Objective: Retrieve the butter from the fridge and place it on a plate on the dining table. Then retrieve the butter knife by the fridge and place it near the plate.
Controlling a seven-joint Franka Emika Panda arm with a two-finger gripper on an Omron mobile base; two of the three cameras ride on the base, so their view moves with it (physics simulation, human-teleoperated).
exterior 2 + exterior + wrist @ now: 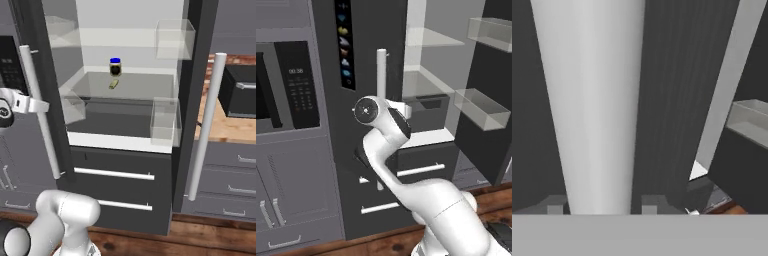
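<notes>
Sat with the hand (602, 207) astride the white bar handle (592, 100) of the fridge (371, 30), one dark tip on each side of the bar. Could not tell whether clenched on the bar or just slackened off it; saw what looked like a thin gap on one side, nothing firmer.

Spotted the butter (114, 84) lying flat on the glass shelf (140, 90) inside the open fridge, just in front of the dark jar (115, 66) with the blue lid, near it but apart.

Judged the left door not yet swung wide enough for a reach, so the step in hand looked like keeping hold of the handle and pulling the door wider. Called after that for a full spread of the tips before any pull-back, and a straight retreat away from the bar, to avoid dragging the door shut. Then needed a swing round the door edge and in above the shelf, keeping clear of the clear door bins. Best taken from above across the stick's short side, well shy of the jar.
</notes>
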